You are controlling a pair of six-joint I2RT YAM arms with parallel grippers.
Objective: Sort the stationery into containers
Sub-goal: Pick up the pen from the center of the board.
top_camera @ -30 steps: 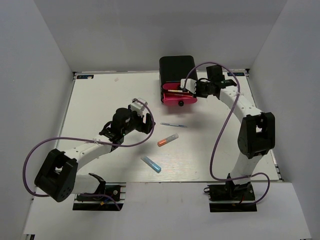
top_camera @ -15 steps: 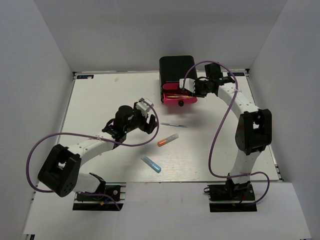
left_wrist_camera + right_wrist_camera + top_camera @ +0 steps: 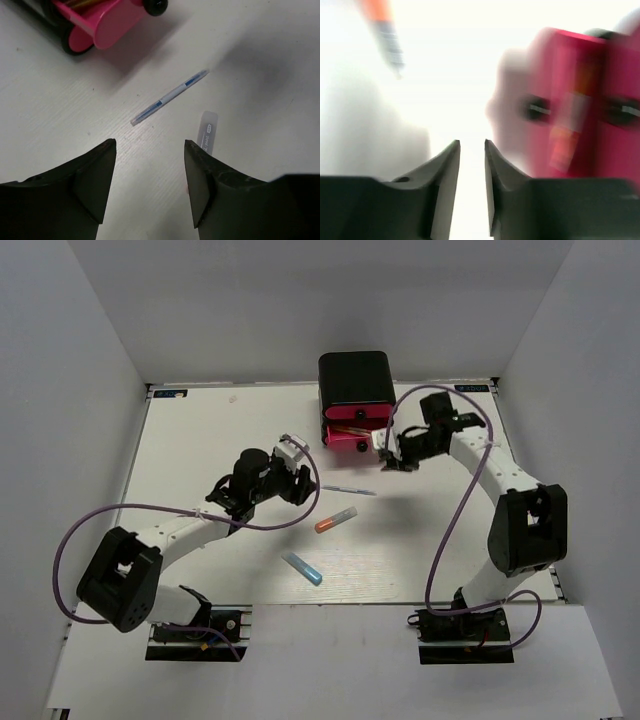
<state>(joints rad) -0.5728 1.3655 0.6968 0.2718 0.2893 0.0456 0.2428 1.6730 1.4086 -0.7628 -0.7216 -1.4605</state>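
- Stationery is seen from the top external camera, spread over the white table (image 3: 200, 440). A thin bluish pen (image 3: 348, 490) lies farthest from the arm bases, an orange-grey marker (image 3: 336, 519) lies just nearer, and a short blue marker (image 3: 302, 568) lies nearest. All three are set apart from one another.
- At the table's far edge a glossy black box (image 3: 354, 378) is placed, with its pink drawers (image 3: 352, 430) facing the arms. One drawer is pulled out. Thin orange and yellow items are made out inside it, too small to be told apart.
- The left gripper (image 3: 303, 480) is held just left of the bluish pen, and the right gripper (image 3: 392, 460) just right of the pink drawers. Their jaws cannot be judged from this height.
- From the left wrist camera, the left gripper's jaws are shown apart, with only bare table between them. The bluish pen is seen whole beyond the fingers (image 3: 95, 180), pale with blue bands and lying slantwise. Only the pale capped end of the orange-grey marker is shown, the rest being hidden behind the finger on the picture's right. A pink drawer and one black knob (image 3: 156, 6) are cut off at the upper edge.
- The right wrist picture is heavily blurred. The right gripper's jaws are seen parted by a narrow slit, with nothing gripped. The pink drawers are smeared across the right side, and an orange item is faintly made out inside. The orange-grey marker is cut off at the upper left.
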